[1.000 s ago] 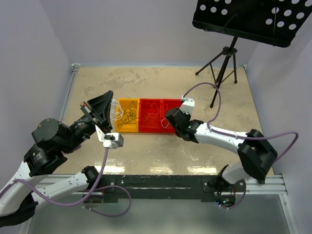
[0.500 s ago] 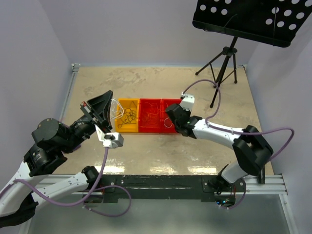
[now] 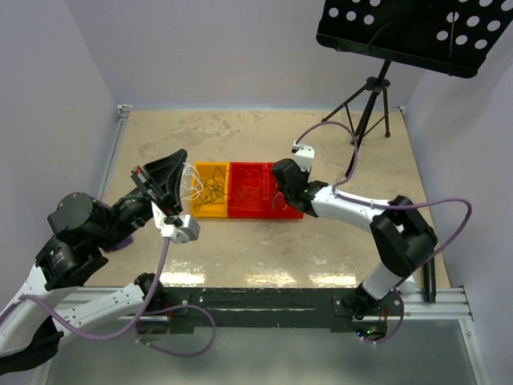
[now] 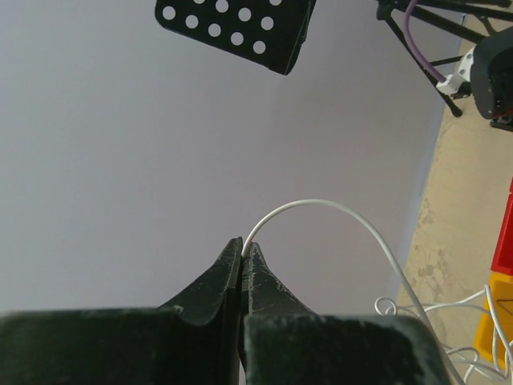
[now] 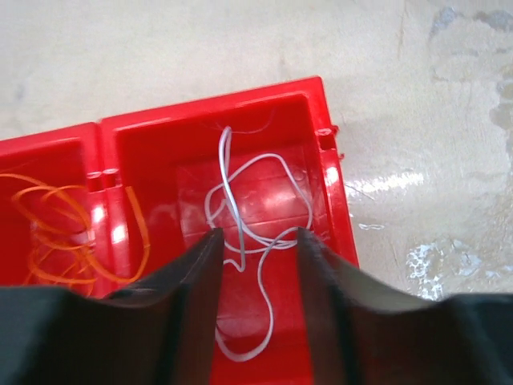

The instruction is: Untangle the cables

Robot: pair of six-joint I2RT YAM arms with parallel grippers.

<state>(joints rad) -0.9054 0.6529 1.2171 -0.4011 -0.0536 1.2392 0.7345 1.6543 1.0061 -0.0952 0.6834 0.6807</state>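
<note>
My left gripper is raised left of the bins and shut on a white cable. In the left wrist view its jaws pinch the cable's end, and the cable arcs down to the right into white loops beside the yellow bin. That bin holds black cables. My right gripper is open just above the right red bin, its jaws either side of a loose white cable lying inside. An orange cable lies coiled in the middle red bin.
The three bins stand in a row mid-table. A black music stand on a tripod stands at the back right. Walls close in the left, back and right sides.
My right gripper has moved slightly toward the back over the right red bin, with its wrist turned. The left gripper still holds the white cable in nearly the same place.
</note>
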